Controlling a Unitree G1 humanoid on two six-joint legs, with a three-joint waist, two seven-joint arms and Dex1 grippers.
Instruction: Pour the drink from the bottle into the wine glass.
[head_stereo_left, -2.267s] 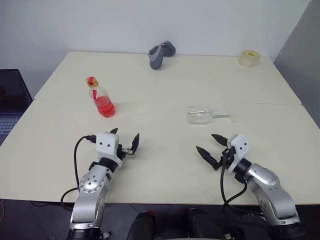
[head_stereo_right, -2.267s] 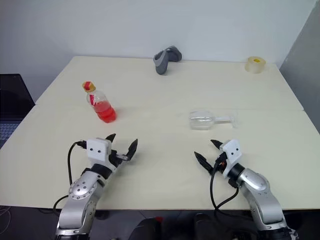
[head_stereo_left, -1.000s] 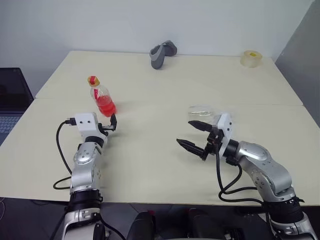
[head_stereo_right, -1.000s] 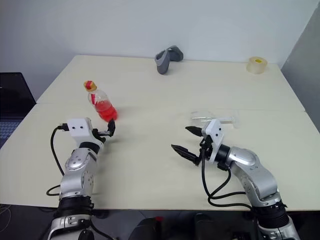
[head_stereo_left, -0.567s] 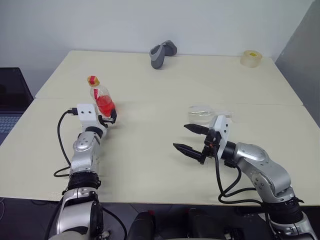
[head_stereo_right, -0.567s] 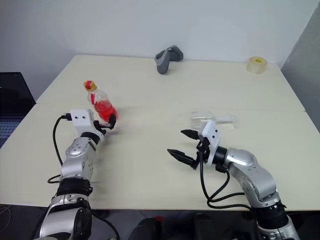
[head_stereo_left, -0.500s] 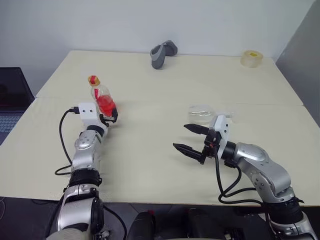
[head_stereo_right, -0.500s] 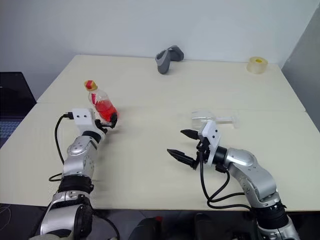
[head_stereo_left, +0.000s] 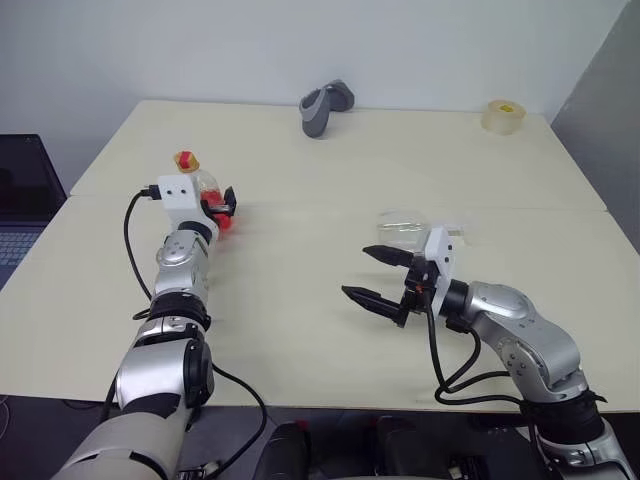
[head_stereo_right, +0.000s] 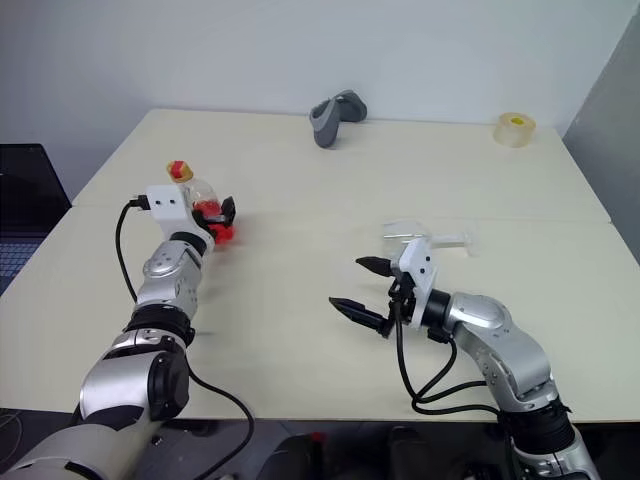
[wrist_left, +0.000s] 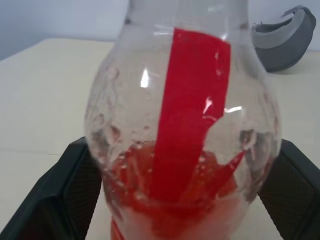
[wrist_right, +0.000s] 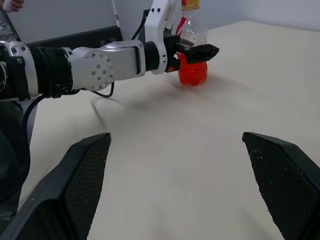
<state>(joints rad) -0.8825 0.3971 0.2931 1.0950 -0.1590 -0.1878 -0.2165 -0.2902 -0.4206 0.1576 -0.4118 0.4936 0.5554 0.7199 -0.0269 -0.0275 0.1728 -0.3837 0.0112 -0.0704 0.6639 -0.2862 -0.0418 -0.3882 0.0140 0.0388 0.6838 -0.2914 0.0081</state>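
Reaching forward, the left tool (head_stereo_left: 222, 204) now brackets the bottle (wrist_left: 182, 130), fingers wide, unclosed. Light, slick plastic; grip its rounded belly.

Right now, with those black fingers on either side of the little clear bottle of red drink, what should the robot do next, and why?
Probably close the left gripper on the small clear plastic bottle. Its open black fingers flank the rounded body, which stands upright on the table. The clear wine glass lies on its side near the open right gripper, so it needs righting too.
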